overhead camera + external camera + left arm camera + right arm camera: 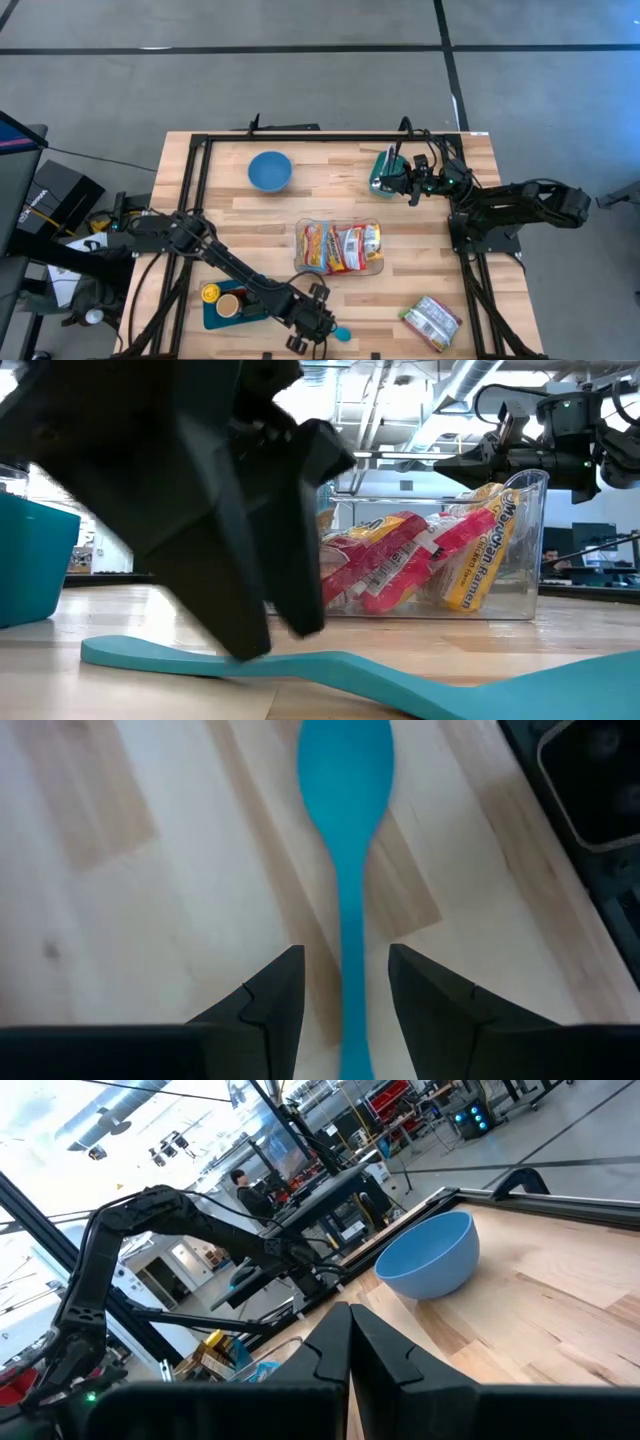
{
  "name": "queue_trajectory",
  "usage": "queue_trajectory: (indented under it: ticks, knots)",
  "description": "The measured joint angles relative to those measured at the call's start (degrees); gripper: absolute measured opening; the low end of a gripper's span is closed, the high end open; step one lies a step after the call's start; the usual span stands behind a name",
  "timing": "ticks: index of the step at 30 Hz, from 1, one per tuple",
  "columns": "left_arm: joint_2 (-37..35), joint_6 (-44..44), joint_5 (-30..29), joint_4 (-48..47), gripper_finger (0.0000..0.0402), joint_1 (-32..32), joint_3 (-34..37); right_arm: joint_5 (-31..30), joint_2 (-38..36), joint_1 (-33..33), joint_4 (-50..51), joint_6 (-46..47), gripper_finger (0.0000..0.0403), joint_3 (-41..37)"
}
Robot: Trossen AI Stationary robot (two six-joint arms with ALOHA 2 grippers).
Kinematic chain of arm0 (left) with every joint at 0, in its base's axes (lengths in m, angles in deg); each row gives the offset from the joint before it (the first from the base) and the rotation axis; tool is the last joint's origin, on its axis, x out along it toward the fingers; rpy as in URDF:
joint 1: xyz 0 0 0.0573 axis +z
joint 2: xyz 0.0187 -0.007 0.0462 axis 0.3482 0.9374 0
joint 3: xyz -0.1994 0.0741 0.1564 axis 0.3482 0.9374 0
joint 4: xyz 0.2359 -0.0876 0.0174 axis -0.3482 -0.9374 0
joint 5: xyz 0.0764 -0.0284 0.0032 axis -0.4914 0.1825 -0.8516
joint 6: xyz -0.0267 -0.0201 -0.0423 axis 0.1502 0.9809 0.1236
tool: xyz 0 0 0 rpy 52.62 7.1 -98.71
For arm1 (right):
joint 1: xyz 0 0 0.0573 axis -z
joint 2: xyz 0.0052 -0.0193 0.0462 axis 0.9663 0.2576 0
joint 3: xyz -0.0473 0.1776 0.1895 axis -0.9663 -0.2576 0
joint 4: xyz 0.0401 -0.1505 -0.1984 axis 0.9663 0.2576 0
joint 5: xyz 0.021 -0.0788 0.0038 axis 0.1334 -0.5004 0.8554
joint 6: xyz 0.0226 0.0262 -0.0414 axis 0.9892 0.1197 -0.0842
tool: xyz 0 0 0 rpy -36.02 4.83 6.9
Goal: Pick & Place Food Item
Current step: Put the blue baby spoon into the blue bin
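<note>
A teal spoon (345, 780) lies flat on the wooden table near its front edge, also seen in the high view (341, 332) and the low view (330, 665). My left gripper (345, 955) is open, low over the spoon. Its fingers stand on either side of the spoon's handle (352, 970), with bare wood showing in both gaps. In the high view the left gripper (316, 324) is at the near middle of the table. Ramen packets (338, 246) lie in a clear container (525, 545). My right gripper (350, 1325) is shut and empty at the far right (411, 190).
A teal tray (222, 312) with a yellow and a brown item sits left of my left gripper. A blue bowl (270, 170) stands at the far side, a teal object (384, 170) lies by my right gripper, and a food packet (432, 322) lies near right.
</note>
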Motion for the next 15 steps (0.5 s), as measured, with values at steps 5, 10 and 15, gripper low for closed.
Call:
queue_trajectory:
  ticks: [5,10,15]
  knots:
    - [0.11,0.17,0.19,0.07,0.0140,0.02,0.00,0.00,0.01,0.00,0.00,-0.02,0.0001,0.00]
    - [0.90,1.59,0.16,0.36,0.0140,0.02,-0.07,0.00,0.00,0.01,0.00,-0.23,0.0001,0.00]
    - [2.35,1.96,0.21,1.38,0.0140,-0.09,-0.19,-0.04,0.00,0.00,0.00,-0.95,0.0001,0.00]
